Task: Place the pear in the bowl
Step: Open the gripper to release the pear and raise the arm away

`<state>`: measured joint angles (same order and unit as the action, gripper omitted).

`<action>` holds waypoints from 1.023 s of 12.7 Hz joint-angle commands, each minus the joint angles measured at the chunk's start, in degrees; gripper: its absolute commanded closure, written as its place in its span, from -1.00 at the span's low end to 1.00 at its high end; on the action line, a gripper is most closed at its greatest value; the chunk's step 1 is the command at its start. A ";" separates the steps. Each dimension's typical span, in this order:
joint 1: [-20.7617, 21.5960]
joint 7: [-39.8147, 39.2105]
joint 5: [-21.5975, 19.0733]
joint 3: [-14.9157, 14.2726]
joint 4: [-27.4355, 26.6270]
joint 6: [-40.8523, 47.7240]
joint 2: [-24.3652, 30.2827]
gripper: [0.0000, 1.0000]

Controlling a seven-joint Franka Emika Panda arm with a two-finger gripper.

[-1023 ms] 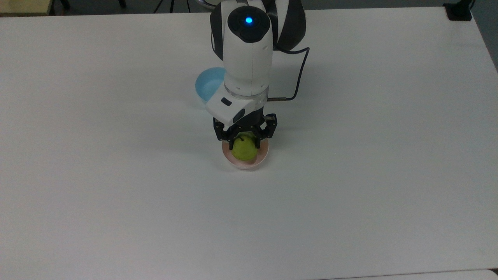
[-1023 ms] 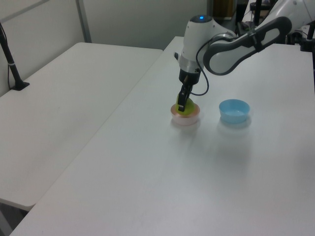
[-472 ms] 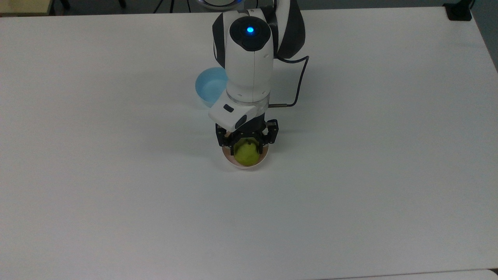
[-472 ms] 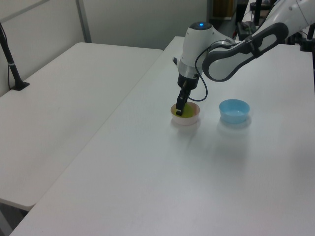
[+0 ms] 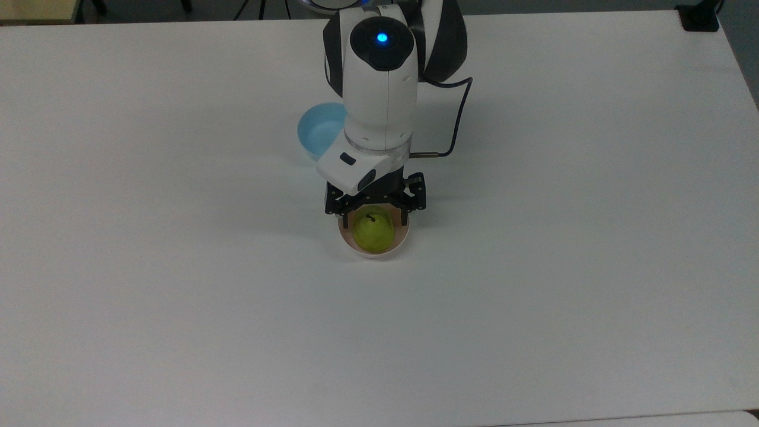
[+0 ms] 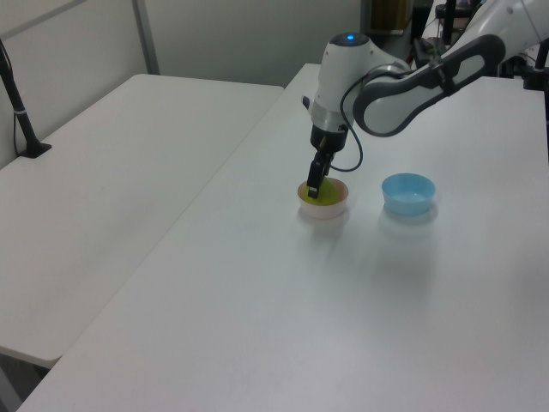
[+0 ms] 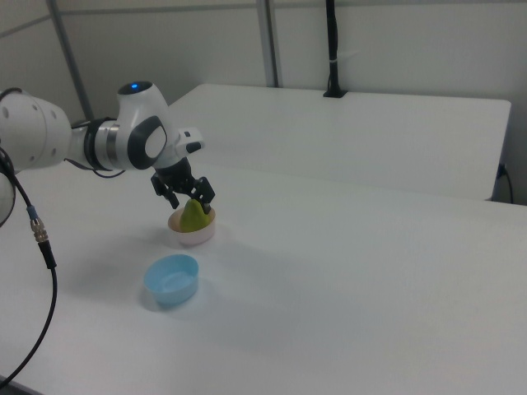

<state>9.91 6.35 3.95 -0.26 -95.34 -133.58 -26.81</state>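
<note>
**Pear released into the pink bowl, pincer spread above it**

Since half a second ago the fingers have parted and the wrist has lifted a little, so the pear's stem now shows clear of the black linkage in the top view. A second ago the fruit was pinched between the fingers, low over the bowl.

The gripper (image 5: 374, 214) hangs just over the bowl with its two fingers spread wider than the pear; in the top view one fingertip (image 5: 343, 220) stands at the pear's left and the other at its right, each with a narrow gap to the fruit. It holds nothing. In the right view the gripper (image 7: 185, 196) shows the same splayed stance, the dark fingers flanking the top of the pear.

The pear (image 5: 372, 230) sits inside the bowl (image 5: 398, 244), upright with its short dark stem pointing up. In the right view the pear (image 7: 194, 216) rises above the rim of the bowl (image 7: 195, 236). In the left view the gripper (image 6: 316, 182) reaches down at the bowl's (image 6: 334, 204) near edge, with the pear (image 6: 324, 197) a green patch within.

Behind the arm (image 5: 379, 83) in the top view lies the light blue bowl (image 5: 317, 131), apart from the pink one. Both rest on the white table (image 5: 178, 296).
</note>
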 commanded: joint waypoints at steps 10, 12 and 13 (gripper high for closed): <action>-7.62 -4.49 -0.17 -0.79 -0.02 36.53 25.22 -1.00; -8.06 -5.56 -0.26 -1.14 0.50 39.27 26.98 -1.00; -8.76 -5.56 -0.43 -1.14 1.03 40.32 27.34 -1.00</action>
<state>1.89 2.57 3.94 -0.92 -93.52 -95.71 -1.88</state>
